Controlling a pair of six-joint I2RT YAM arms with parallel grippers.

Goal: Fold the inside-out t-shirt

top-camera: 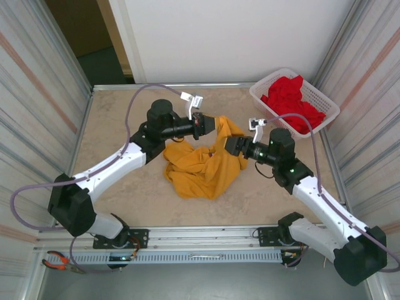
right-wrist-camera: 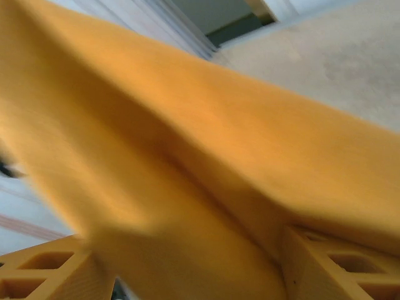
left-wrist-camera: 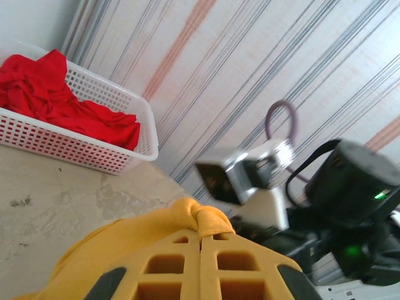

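Your L gripper (top-camera: 209, 123) was clamped on a raised fold of the t-shirt (top-camera: 200, 165). R gripper (top-camera: 230, 145) jaws stood apart w/ cloth draped btwn. Shirt lay bunched at table (top-camera: 125, 200) centre, bulk nearward of both grippers.

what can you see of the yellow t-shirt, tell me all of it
The t-shirt is mustard yellow, soft cotton-looking cloth, crumpled in a heap at the middle of the table. One fold is raised off the heap toward the far side, pinched between the shut left fingers. The right fingers stand apart with cloth draped between them. No sleeve or collar can be told apart.
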